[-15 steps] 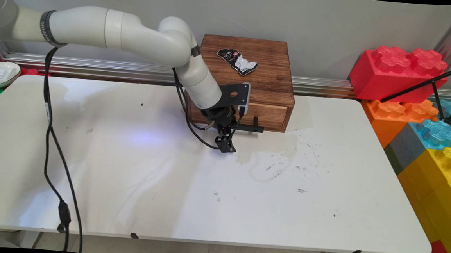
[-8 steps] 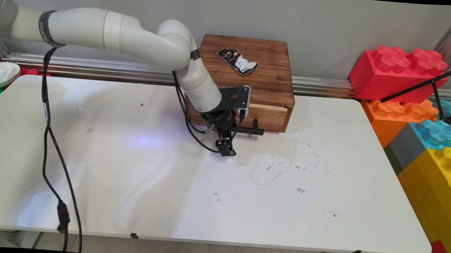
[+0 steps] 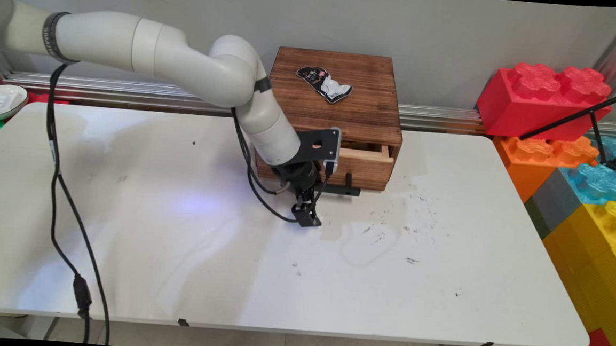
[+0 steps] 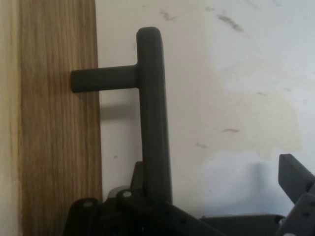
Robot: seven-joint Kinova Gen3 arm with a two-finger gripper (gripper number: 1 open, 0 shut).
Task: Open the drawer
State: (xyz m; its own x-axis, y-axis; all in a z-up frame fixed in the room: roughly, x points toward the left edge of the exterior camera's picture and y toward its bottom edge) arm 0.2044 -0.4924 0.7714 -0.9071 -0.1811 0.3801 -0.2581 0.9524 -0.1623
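From above, a wooden box stands at the far middle of the worktop, with a small dark packet lying on its lid. Its drawer stands out a little from the near face. The black handle juts toward the near side, low over the worktop. The pincer points down at the left end of that handle, nearly touching the surface, and a black cable loops just beside it. The main risks, as I judge them, are the pincer tip scraping the worktop and the light box sliding or tipping under a sideways pull. That would shake the packet off. From the hand camera, the handle's bar runs up from the black linkage, its stub going into the drawer front. The one finger in view stands well apart from the bar, so the pincer is wide open and holds the bar only loosely. The bar seems only to rest against the other side. Held that loosely, the bar could slip off its end.
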